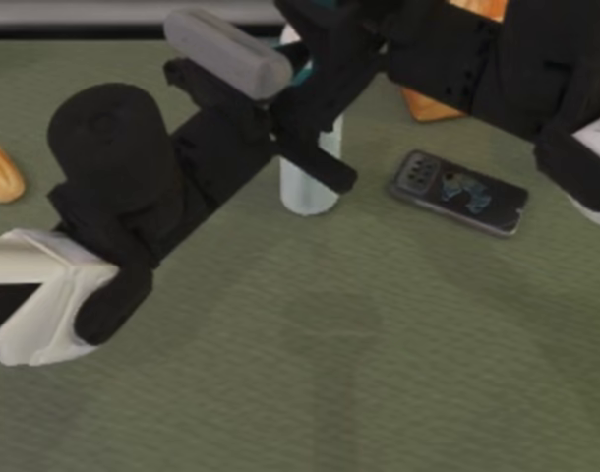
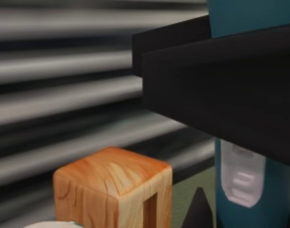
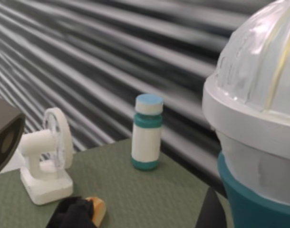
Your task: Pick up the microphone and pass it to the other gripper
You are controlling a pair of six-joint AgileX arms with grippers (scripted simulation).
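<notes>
The microphone is held up over the back middle of the table, almost hidden under both arms in the top view. Its teal handle with the white switch patch fills the left wrist view, and its round mesh head looms in the right wrist view. My left gripper is shut on the lower handle, one fingertip beside it. My right gripper is shut on the handle just under the head. Its black fingers cross the handle, and one fingertip shows against the teal.
A white bottle with a teal band stands directly below the grippers. A dark handset lies to its right and an orange wooden block behind. A bread roll sits at the far left, and a white fan stands nearby.
</notes>
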